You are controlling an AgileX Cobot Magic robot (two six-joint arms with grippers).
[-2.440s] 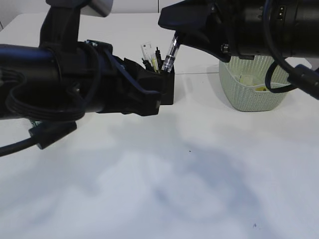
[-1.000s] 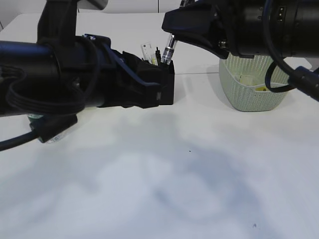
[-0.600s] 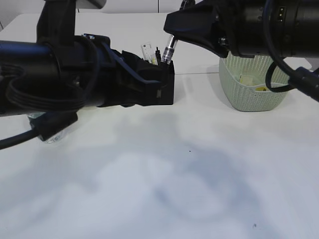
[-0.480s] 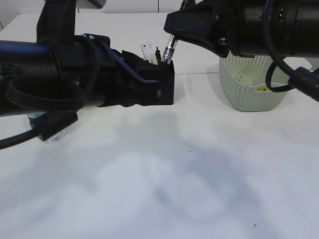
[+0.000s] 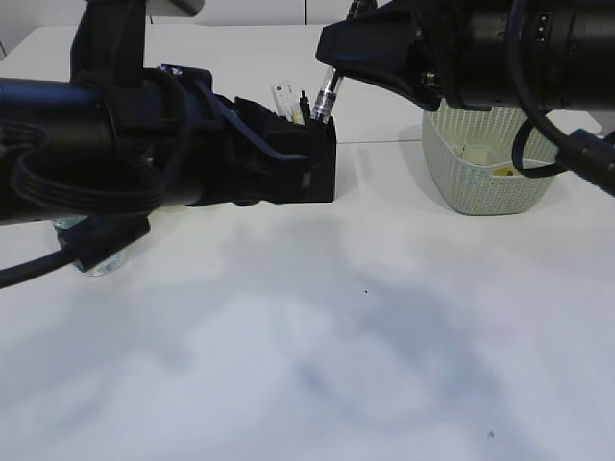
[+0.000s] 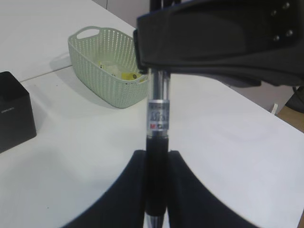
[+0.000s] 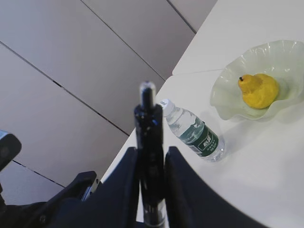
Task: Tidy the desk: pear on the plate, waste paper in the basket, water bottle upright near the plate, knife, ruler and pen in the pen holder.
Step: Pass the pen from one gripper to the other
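Observation:
A clear pen with a black grip [image 5: 328, 96] stands nearly upright above the black pen holder [image 5: 322, 182]. Both grippers pinch it. My left gripper [image 6: 156, 190] is shut on its black grip and my right gripper [image 7: 151, 185] is shut on its other end [image 7: 148, 118]. A white ruler [image 5: 282, 98] and dark handles stick out of the holder. The yellow pear [image 7: 259, 90] lies on the pale green plate [image 7: 223, 97]. The water bottle [image 7: 194, 135] stands beside the plate. Paper scraps [image 5: 476, 152] lie in the green basket [image 5: 480, 187].
The left arm [image 5: 115, 144] spans the left of the exterior view and hides most of the bottle, whose base [image 5: 96, 259] peeks out below it. The right arm [image 5: 500, 53] hangs over the basket. The holder [image 6: 14, 111] and basket [image 6: 104, 61] also show in the left wrist view.
Over the last seconds the left arm rose with the pen, uncovering the bottle's base. The right gripper stayed in place. Hardly anything moved in the last half second.

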